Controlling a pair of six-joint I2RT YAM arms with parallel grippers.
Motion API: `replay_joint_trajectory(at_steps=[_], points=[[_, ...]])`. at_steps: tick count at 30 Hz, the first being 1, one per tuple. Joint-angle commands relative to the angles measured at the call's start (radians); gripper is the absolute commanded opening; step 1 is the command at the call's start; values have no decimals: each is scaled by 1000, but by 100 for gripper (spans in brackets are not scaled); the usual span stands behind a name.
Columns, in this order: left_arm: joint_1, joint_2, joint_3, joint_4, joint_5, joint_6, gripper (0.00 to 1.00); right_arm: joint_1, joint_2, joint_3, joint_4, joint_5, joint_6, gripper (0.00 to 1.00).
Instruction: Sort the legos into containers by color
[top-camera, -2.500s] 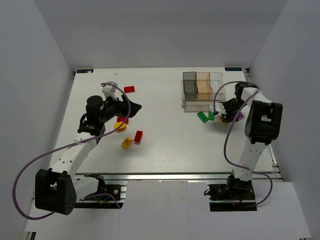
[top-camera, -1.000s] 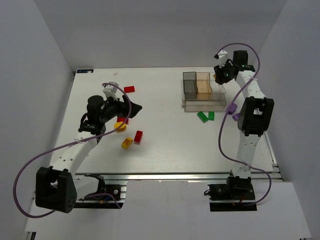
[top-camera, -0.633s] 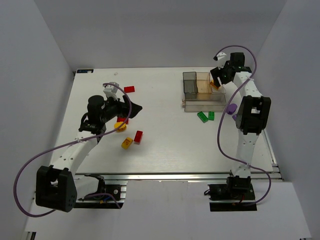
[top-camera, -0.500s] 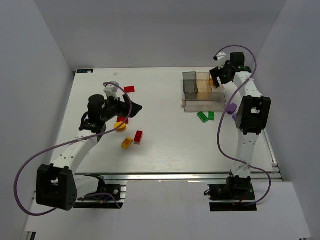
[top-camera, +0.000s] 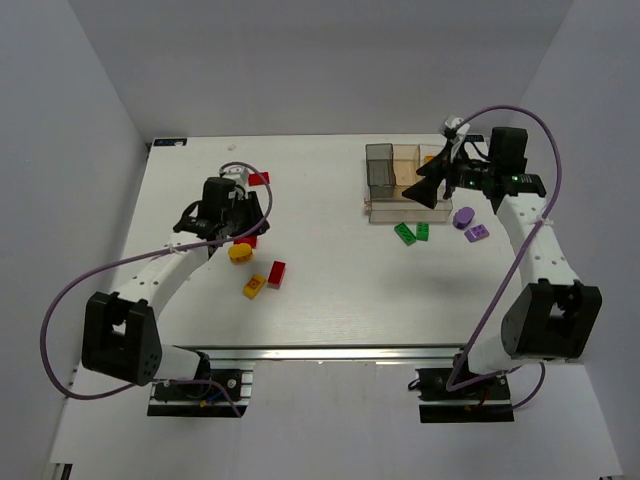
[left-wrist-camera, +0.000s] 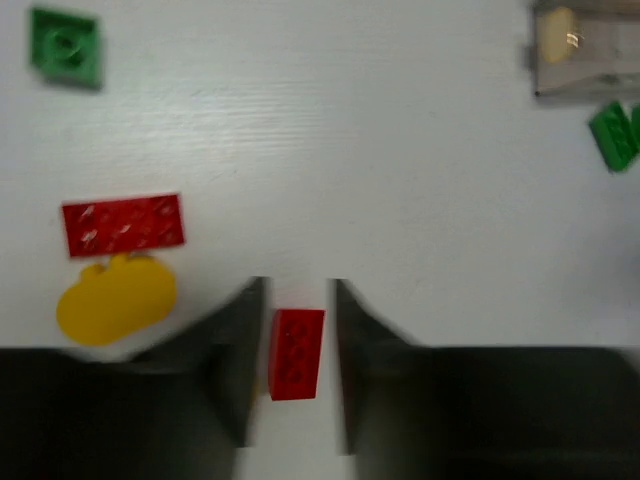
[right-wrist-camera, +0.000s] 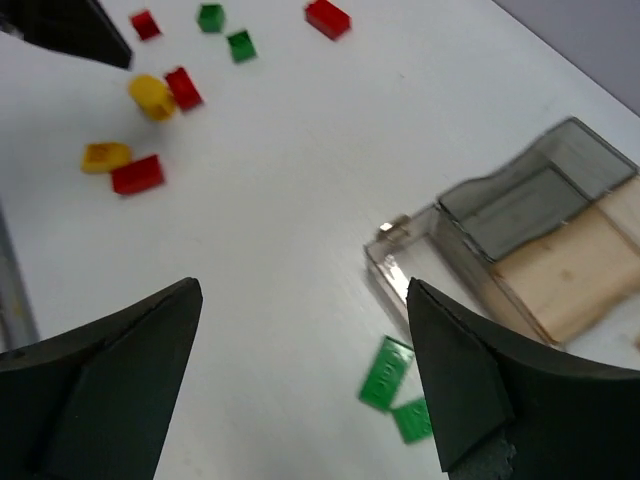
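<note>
My left gripper (left-wrist-camera: 297, 290) is partly open above a small red lego (left-wrist-camera: 296, 352) on the table's left half; from above, the left gripper (top-camera: 243, 222) hides it. Beside it lie a longer red lego (left-wrist-camera: 122, 222) and a round yellow lego (left-wrist-camera: 115, 298). My right gripper (right-wrist-camera: 300, 285) hangs wide open and empty in front of the containers (top-camera: 379, 170), where the top view shows the right gripper (top-camera: 425, 190). Two green legos (top-camera: 405, 233) and two purple legos (top-camera: 464, 215) lie near the containers' front tray.
More legos lie on the left: a red one (top-camera: 276, 272) beside a yellow one (top-camera: 254, 287), and a red one (top-camera: 260, 179) farther back. A green lego (left-wrist-camera: 65, 45) lies ahead of the left gripper. Grey walls stand close on both sides.
The left gripper has come lower and partly closed above a red lego. The right arm has swung up, its jaws now wide and without the yellow piece.
</note>
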Motion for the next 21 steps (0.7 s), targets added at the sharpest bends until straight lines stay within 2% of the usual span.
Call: replay_joint_trajectory(at_steps=[1, 2, 4, 7, 8, 11, 14, 21], points=[[-7, -77, -29, -181, -352, -42, 58, 8, -47, -110, 53, -126, 66, 89], [-7, -75, -36, -209, -395, -61, 70, 10, -73, -162, 72, -110, 93, 89], [-7, -42, -38, -241, -454, -67, 88, 14, -122, -193, 63, -55, 96, 89], [-7, 58, -23, -305, -531, -105, 98, 10, -160, -243, 66, 5, 142, 89], [-7, 84, -15, -339, -549, -134, 98, 8, -194, -269, 120, 8, 161, 89], [-7, 145, -32, -293, -486, -142, 98, 8, -257, -372, 201, 47, 186, 89], [-7, 225, -3, -293, -485, -154, 98, 5, -282, -377, 201, 50, 178, 89], [-7, 302, 68, -287, -482, -134, 98, 5, -289, -383, 192, 27, 166, 89]])
